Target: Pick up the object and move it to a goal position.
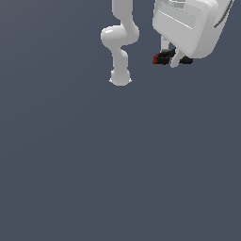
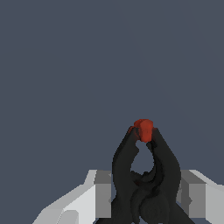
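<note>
While the grey floor point(image 1: 117, 164) fills most of the exterior view as one flat, unmarked surface, the white arm point(image 1: 120, 42) stands near the upper middle, its rounded links stacked and bent above a small round base. To the exterior view's right of it, at the upper edge, the arm's boxy white hand section looms large, closest to the camera, cut off by the frame.

Gripper point(image 1: 173, 59): hangs under that white hand. Two pale fingers show in the exterior view, one crossing in front of the black clamp and one behind it. In the wrist view the gripper point(image 2: 145, 197) shows as two grey-and-white finger blocks, one either side of the clamp, with only the clamp's width left between them. Jaws read as closed onto the clamp: the near finger point(image 2: 103, 194) sits flush against the black body; on the other side contact is likely but the dark edge blurs it.

Object: the clamp point(image 1: 165, 57), small and black with a red tip, lies crosswise between the fingers, red end toward the exterior view's left. Whether it is clear of the floor cannot be told from this angle. In the wrist view the clamp point(image 2: 146, 179) points away from the camera, two curved black limbs meeting at the red tip point(image 2: 143, 129).
</note>
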`<state>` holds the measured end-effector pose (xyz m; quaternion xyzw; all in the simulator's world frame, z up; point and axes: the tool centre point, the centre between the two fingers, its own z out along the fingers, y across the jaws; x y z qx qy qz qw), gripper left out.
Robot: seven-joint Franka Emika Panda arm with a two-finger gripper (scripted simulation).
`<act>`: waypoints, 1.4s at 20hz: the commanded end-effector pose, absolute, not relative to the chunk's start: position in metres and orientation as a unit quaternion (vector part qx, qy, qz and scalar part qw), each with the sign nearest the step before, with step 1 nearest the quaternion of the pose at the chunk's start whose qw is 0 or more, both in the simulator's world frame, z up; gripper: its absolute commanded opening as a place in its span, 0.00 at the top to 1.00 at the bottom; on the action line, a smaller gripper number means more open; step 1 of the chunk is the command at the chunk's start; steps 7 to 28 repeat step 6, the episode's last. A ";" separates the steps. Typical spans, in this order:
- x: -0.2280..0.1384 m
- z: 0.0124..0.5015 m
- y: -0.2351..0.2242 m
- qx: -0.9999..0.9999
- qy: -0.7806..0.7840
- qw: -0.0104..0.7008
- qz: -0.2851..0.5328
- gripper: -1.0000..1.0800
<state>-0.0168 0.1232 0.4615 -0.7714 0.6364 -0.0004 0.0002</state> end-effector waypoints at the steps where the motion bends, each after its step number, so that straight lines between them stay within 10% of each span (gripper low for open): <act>1: -0.017 0.468 0.126 -0.771 0.637 0.000 0.000 1.00; 28: -0.017 0.472 0.128 -0.771 0.636 0.000 0.000 1.00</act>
